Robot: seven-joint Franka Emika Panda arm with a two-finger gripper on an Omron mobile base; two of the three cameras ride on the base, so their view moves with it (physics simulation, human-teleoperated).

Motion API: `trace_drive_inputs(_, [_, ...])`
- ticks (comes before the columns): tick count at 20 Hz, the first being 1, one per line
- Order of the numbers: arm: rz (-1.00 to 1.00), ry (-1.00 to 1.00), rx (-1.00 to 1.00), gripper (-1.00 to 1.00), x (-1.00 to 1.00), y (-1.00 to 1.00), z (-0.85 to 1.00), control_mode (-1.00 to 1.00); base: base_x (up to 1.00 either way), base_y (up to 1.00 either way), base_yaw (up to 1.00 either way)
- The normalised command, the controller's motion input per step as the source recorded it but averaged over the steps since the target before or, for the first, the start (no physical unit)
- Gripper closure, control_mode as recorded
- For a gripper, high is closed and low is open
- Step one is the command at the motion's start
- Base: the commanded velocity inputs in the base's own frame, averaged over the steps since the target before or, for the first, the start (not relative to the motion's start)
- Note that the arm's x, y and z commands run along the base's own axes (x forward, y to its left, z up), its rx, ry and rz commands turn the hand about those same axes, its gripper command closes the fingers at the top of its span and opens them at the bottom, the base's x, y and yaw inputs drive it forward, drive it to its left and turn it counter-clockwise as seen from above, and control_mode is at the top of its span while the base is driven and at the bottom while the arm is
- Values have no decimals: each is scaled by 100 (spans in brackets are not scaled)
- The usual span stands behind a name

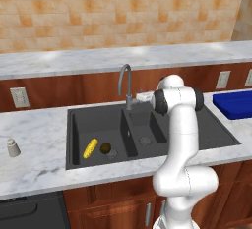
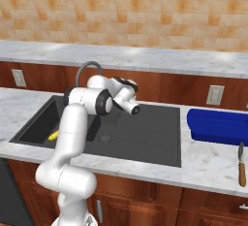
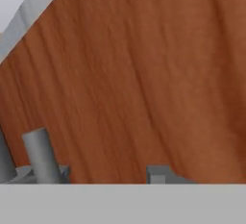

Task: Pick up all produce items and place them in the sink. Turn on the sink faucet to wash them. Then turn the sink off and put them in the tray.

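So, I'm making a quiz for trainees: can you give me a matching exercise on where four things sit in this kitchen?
Things:
1. corn cob
2. tray
3. shaker
4. knife

Places:
A. counter left of the sink
B. inside the sink's wide basin
C. counter in front of the tray
D. counter right of the sink

Pairs: 1-B, 2-D, 3-A, 4-C

The corn cob [image 1: 90,148] is yellow, the sink [image 1: 197,137] dark grey, the tray [image 2: 218,125] deep blue, and the counter [image 1: 34,159] white-grey marbled.
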Motion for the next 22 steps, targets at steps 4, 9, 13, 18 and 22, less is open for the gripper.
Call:
trace_drive_inputs(4, [-14, 25, 13, 100, 4, -59, 0, -100, 0, 0, 0])
trace_drive_inputs(9, [-12, 21, 12, 100, 9, -97, -21, -100, 0, 0, 0])
trace_drive_inputs(13, [-8, 21, 11, 100, 18, -100, -31, -100, 0, 0, 0])
trace_drive_inputs(18, [-8, 23, 11, 100, 20, -100, -42, -100, 0, 0, 0])
trace_drive_inputs(22, [-7, 24, 2, 100, 23, -97, -72, -100, 0, 0, 0])
